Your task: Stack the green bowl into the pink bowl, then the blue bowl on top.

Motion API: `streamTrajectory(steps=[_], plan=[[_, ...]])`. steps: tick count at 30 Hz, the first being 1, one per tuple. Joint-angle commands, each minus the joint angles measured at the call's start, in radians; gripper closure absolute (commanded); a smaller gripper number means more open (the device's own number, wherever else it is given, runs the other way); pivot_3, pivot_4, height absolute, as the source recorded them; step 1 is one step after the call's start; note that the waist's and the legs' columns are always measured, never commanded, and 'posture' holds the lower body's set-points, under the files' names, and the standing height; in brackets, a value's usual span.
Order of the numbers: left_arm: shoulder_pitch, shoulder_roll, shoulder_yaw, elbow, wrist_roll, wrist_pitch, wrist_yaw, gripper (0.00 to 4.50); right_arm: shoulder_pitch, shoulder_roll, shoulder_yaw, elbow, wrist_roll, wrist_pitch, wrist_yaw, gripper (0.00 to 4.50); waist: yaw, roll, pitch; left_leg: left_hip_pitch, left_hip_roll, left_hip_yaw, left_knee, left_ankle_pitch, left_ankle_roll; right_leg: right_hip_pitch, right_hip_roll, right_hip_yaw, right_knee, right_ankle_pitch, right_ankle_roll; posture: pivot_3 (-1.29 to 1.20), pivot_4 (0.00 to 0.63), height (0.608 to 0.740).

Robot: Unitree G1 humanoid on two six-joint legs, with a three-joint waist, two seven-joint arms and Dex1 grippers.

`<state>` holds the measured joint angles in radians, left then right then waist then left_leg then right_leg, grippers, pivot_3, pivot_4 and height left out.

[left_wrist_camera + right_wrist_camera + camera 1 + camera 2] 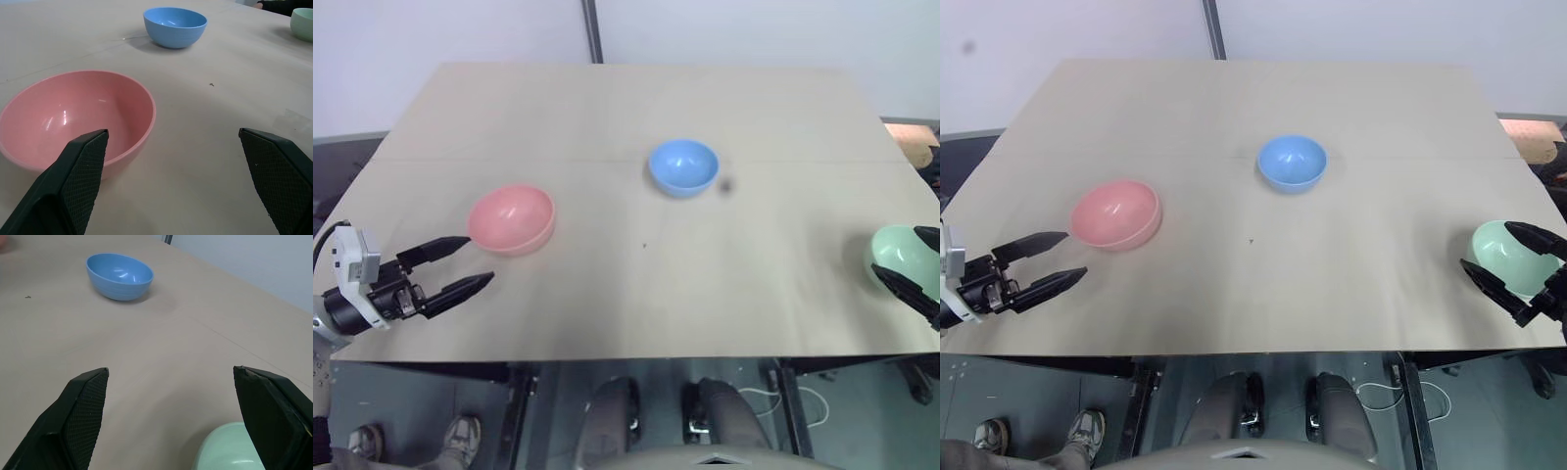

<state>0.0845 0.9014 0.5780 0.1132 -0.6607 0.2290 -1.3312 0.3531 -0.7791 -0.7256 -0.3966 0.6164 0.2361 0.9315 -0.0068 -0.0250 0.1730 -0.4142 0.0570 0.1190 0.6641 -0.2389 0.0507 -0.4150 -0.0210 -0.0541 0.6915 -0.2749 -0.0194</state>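
The pink bowl [512, 218] sits upright on the left part of the table. My left gripper [470, 262] hovers open just in front of it, fingers spread and empty. The blue bowl [683, 166] stands near the table's middle, toward the back. At the right edge rests the green bowl [1505, 257]. My right gripper [1503, 257] is open and hovers near the green bowl, not closed on it. In the left wrist view the pink bowl [73, 117] lies close ahead and the blue bowl [174, 26] farther off.
The wooden table [636, 108] has wide bare room at the back and between the bowls. A small dark speck [725, 184] lies in front of the blue bowl, a little to the left. A person's shoes [460, 439] show on the floor below the front left corner.
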Motion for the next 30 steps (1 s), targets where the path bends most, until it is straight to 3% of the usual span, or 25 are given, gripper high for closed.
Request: streamTrajectory(steps=[1, 7, 11, 14, 21, 25, 30], plan=[[-0.030, 0.009, 0.018, -0.014, -0.006, -0.010, 0.010, 0.00, -0.014, -0.008, -0.015, -0.037, 0.012, 0.004, -0.009, 0.09, 0.000, 0.000, 0.000, 0.000, 0.000, 0.000, 0.000, 0.000, 0.000, 0.000, 0.000, 0.000, 0.000, 0.000, 0.000, 0.00, 0.150, 0.740], [-0.130, -0.028, -0.048, -0.113, 0.100, -0.045, 0.203, 0.00, -0.061, -0.009, 0.037, -0.051, 0.021, 0.018, -0.007, 0.09, 0.008, 0.000, 0.000, 0.000, 0.000, 0.000, 0.000, 0.000, 0.001, 0.001, 0.000, 0.000, 0.000, 0.000, 0.000, 0.00, 0.150, 0.740], [-0.168, -0.013, -0.113, -0.199, 0.192, -0.022, 0.318, 0.00, -0.148, -0.003, 0.152, -0.092, 0.050, 0.025, 0.003, 0.09, 0.003, 0.000, 0.000, 0.000, 0.000, 0.000, 0.000, 0.001, 0.001, 0.000, 0.001, 0.000, 0.000, 0.000, 0.000, 0.00, 0.150, 0.740], [-0.158, 0.064, -0.182, -0.289, 0.324, 0.102, 0.431, 0.00, -0.238, 0.004, 0.304, -0.123, 0.015, 0.015, 0.008, 0.09, -0.004, 0.000, 0.000, 0.000, 0.000, 0.000, 0.000, 0.001, 0.001, 0.000, 0.001, 0.000, 0.001, 0.000, 0.000, 0.00, 0.150, 0.740], [-0.094, 0.233, -0.314, -0.413, 0.497, 0.234, 0.435, 0.00, -0.414, 0.066, 0.598, -0.142, -0.062, -0.023, 0.033, 0.09, -0.003, 0.000, 0.001, 0.000, -0.001, 0.001, 0.000, 0.002, -0.001, 0.000, 0.001, 0.000, 0.000, 0.000, 0.000, 0.00, 0.150, 0.740], [-0.125, 0.232, -0.380, -0.420, 0.533, 0.256, 0.437, 1.22, -0.454, 0.086, 0.656, -0.111, -0.106, -0.059, 0.048, 0.00, 0.003, 0.000, 0.001, -0.001, -0.001, 0.000, 0.000, 0.002, -0.001, 0.000, 0.001, 0.000, 0.000, 0.000, 0.000, 0.00, 0.150, 0.740], [-0.214, 0.197, -0.471, -0.381, 0.572, 0.233, 0.452, 3.76, -0.437, 0.080, 0.633, -0.093, -0.115, -0.093, 0.054, 0.00, 0.019, 0.000, 0.001, -0.001, -0.001, 0.001, 0.000, 0.002, -0.001, 0.000, 0.001, 0.000, 0.000, 0.001, -0.001, 0.00, 0.150, 0.740]])
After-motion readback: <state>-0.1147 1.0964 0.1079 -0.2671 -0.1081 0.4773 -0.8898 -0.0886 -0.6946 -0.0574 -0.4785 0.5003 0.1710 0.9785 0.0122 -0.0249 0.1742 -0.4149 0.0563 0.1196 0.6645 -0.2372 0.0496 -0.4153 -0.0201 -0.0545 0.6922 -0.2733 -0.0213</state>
